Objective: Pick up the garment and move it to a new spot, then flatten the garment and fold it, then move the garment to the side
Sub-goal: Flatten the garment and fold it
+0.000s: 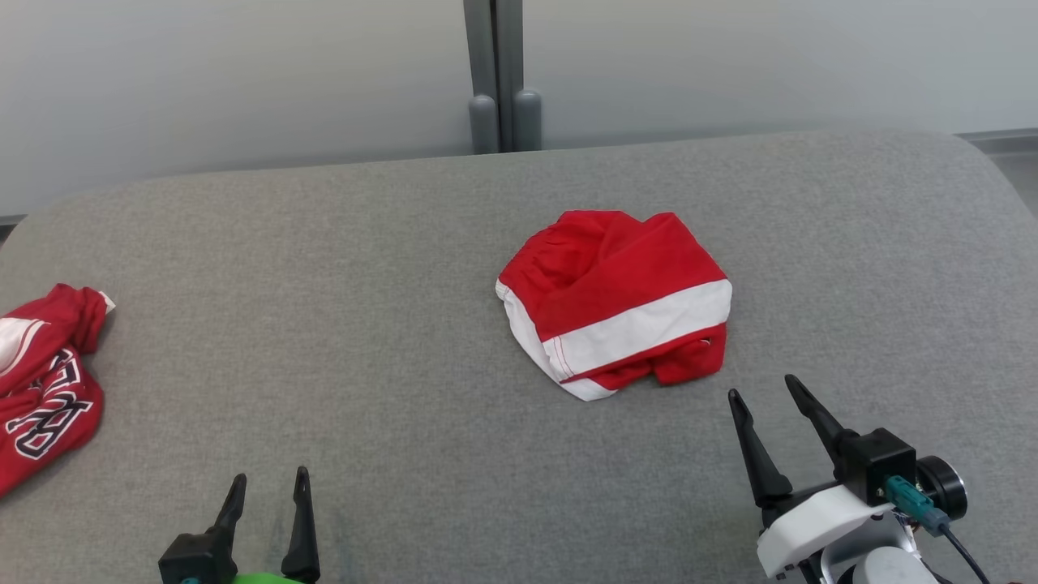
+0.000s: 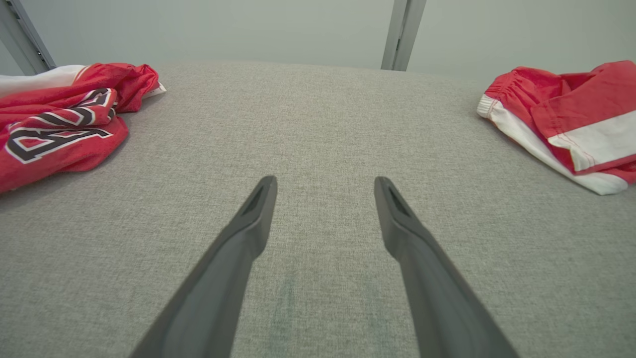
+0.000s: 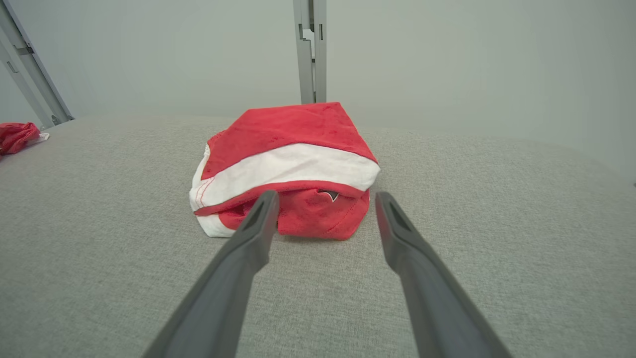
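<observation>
The garment (image 1: pixel 616 300) is a pair of red shorts with a white band, lying bunched in a loose heap right of the middle of the grey padded table (image 1: pixel 389 349). My right gripper (image 1: pixel 762 395) stands open just in front and to the right of it, fingers pointing toward it with nothing between them. In the right wrist view the garment (image 3: pixel 288 164) lies straight ahead, a short gap beyond the right gripper (image 3: pixel 325 199). My left gripper (image 1: pixel 269 480) is open at the lower left, over bare cloth. The left wrist view has the garment (image 2: pixel 571 119) at the far right, away from the left gripper (image 2: pixel 325 183).
A second piece of clothing, a red jersey (image 1: pixel 40 381) with black and white lettering, lies crumpled at the table's left edge, also as the jersey (image 2: pixel 59 119) in the left wrist view. A pale wall with a grey upright post (image 1: pixel 503 73) stands behind the table.
</observation>
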Robot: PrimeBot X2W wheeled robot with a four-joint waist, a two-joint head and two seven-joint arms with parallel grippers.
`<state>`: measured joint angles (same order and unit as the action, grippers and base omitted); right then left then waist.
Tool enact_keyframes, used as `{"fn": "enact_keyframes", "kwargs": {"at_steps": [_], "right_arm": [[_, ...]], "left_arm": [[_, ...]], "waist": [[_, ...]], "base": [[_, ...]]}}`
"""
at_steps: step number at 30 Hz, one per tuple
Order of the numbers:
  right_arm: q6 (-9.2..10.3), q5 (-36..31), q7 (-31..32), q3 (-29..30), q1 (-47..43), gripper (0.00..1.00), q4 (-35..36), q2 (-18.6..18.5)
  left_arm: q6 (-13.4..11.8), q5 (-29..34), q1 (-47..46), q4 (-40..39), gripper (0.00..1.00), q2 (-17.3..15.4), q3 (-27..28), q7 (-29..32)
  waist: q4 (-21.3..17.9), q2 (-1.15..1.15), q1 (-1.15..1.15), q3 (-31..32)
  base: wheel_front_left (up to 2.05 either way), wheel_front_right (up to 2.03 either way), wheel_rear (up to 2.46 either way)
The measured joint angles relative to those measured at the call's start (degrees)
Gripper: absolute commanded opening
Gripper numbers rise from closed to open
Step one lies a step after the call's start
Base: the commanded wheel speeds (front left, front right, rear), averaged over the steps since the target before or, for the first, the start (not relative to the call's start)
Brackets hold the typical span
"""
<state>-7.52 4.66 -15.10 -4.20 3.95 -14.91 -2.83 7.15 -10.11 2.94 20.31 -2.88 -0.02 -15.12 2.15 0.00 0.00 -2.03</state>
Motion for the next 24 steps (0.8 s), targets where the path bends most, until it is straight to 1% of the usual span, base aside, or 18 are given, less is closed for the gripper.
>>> {"fn": "enact_keyframes", "kwargs": {"at_steps": [4,6,9,11,15,17,24], "right_arm": [[0.0,-0.1,0.0,-1.0,0.0,1.0,-0.3,0.0],[0.0,0.4,0.0,-2.5,0.6,1.0,-1.1,0.0],[0.0,2.4,0.0,-5.9,3.8,1.0,-3.5,0.0],[0.0,2.4,0.0,-8.1,8.0,1.0,-4.8,0.0],[0.0,2.4,0.0,-11.6,13.5,1.0,-9.2,0.0],[0.0,2.0,0.0,-13.5,17.2,1.0,-13.2,0.0],[0.0,2.3,0.0,-15.5,23.1,1.0,-21.0,0.0]], "left_arm": [[0.2,-0.4,-0.1,-0.3,1.0,0.0,-0.9,0.0],[0.2,-0.4,-0.7,-0.5,1.0,0.0,-1.6,0.0],[0.2,-0.4,-3.2,-0.7,1.0,0.0,-2.8,0.0],[0.2,-0.7,-5.6,-0.9,1.0,0.0,-4.1,0.0],[0.2,-1.6,-8.7,-0.9,1.0,0.0,-6.2,0.0],[0.2,-2.7,-10.3,-1.1,1.0,0.0,-7.2,0.0],[0.2,-3.5,-11.7,-0.8,1.0,0.0,-8.2,0.0]], "waist": [[1.0,0.0,0.0,0.0],[1.3,0.0,0.0,-0.5],[1.9,0.0,0.0,-1.9],[2.4,0.0,0.0,-3.2],[3.6,0.0,0.0,-5.8],[4.8,0.0,0.0,-7.6],[8.1,0.0,0.0,-11.4]], "base": [[0.0,0.0,0.0],[0.0,0.0,0.0],[0.0,0.0,0.0],[0.0,0.0,0.0],[0.0,0.0,0.0],[0.0,0.0,0.0],[0.0,0.0,0.0]]}}
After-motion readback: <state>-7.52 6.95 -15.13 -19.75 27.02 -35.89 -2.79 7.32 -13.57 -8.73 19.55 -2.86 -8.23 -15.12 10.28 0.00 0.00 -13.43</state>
